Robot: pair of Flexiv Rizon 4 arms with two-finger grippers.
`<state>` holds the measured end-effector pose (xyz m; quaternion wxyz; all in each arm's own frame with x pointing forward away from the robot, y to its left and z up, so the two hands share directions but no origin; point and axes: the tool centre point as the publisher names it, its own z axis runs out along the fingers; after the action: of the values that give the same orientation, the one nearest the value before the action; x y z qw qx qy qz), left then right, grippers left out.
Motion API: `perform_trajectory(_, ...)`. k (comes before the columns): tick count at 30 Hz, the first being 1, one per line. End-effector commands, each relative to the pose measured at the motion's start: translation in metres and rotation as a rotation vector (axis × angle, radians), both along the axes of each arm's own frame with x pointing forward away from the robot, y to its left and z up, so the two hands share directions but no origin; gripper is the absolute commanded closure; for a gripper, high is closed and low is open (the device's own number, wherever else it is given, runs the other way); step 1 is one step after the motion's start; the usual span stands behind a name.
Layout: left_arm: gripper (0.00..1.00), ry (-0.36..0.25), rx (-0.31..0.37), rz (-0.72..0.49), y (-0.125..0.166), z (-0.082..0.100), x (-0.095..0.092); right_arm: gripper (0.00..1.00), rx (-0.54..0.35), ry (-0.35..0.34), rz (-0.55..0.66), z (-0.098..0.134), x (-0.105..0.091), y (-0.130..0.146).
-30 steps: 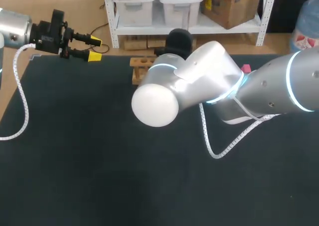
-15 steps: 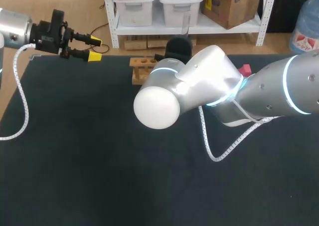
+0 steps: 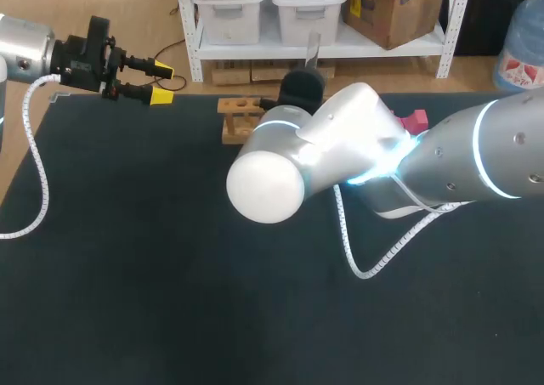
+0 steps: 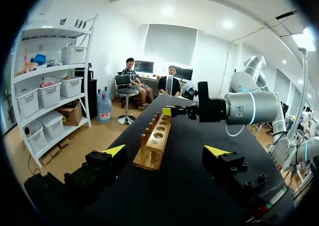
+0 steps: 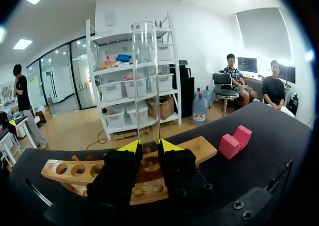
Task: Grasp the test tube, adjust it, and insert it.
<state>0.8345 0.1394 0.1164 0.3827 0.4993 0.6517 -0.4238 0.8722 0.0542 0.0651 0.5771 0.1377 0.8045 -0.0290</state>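
A clear glass test tube (image 5: pixel 146 81) stands upright between the yellow tips of my right gripper (image 5: pixel 149 147), which is shut on its lower part. Just behind and below the tube lies the wooden tube rack (image 5: pixel 64 171) with a row of round holes. In the head view the tube (image 3: pixel 312 49) sticks up above the black right gripper (image 3: pixel 302 83) at the table's far edge, next to the rack (image 3: pixel 239 118). My left gripper (image 3: pixel 161 82) hangs open at the far left corner, holding nothing. From it I see the rack (image 4: pixel 154 141) ahead and the tube (image 4: pixel 169 86) above the rack's far end.
A pink block (image 3: pixel 412 120) lies on the black table (image 3: pixel 153 274) to the right of the rack, also seen beside my right gripper as a pink block (image 5: pixel 234 141). My right arm's large elbow (image 3: pixel 268 185) and a white cable (image 3: pixel 365 257) hang over the table's middle.
My right arm has shifted slightly and the tube's top has stayed in view above its gripper in the head view. The left arm has not moved.
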Motion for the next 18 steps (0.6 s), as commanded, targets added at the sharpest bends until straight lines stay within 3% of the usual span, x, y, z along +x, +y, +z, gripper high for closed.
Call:
perform_trajectory(1, 0.00, -0.002, -0.001, -0.002, 0.0003, -0.0008, 0.0005, 1.00, 0.002, 0.000, 0.007, -0.0024, 0.0001, 0.0028)
perform_trajectory(18, 0.00, -0.002, -0.001, -0.002, 0.0003, -0.0008, 0.0005, 1.00, -0.016, 0.017, 0.057, -0.0043, -0.0034, 0.0023)
